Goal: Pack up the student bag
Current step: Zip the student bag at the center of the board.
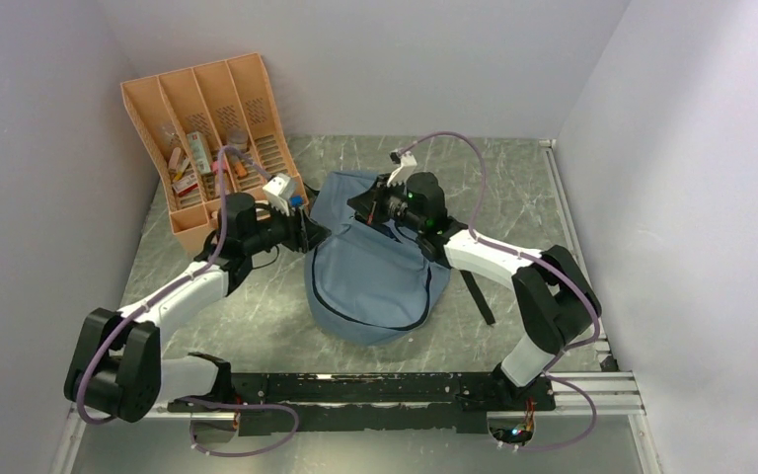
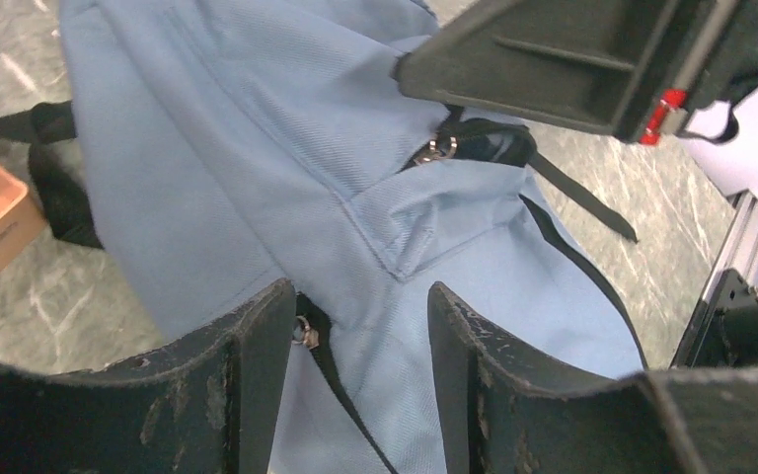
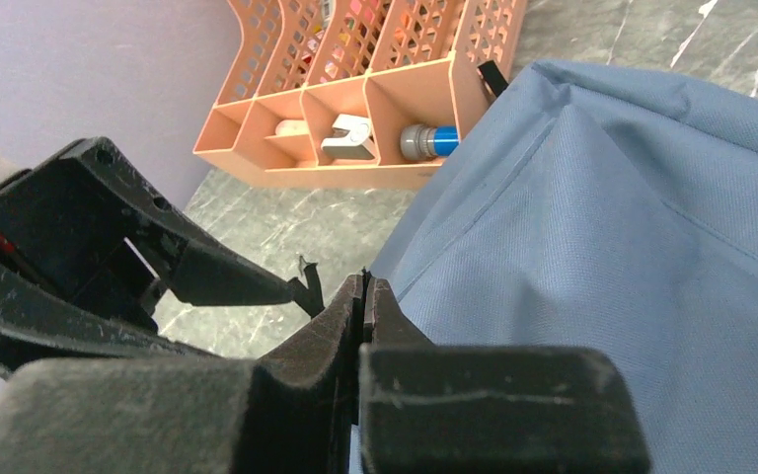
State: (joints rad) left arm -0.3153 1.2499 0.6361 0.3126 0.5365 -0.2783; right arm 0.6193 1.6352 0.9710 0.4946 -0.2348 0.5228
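Observation:
The student bag (image 1: 375, 281), grey-blue, lies in the middle of the table between both arms. My left gripper (image 1: 308, 235) sits at its left edge. In the left wrist view that gripper (image 2: 360, 296) is open, its fingers either side of a fold of fabric, with a dark zipper line and a small metal ring (image 2: 305, 333) by the left finger. My right gripper (image 1: 380, 205) is at the bag's top. In the right wrist view it (image 3: 365, 279) is shut, with the blue fabric (image 3: 602, 247) drawn up to its tips and a thin dark edge pinched there.
An orange desk organiser (image 1: 217, 138) with small items stands at the back left, close to the left arm. A black strap (image 1: 476, 294) trails from the bag's right side. A metal rail (image 1: 572, 217) runs along the table's right edge. Walls close in on three sides.

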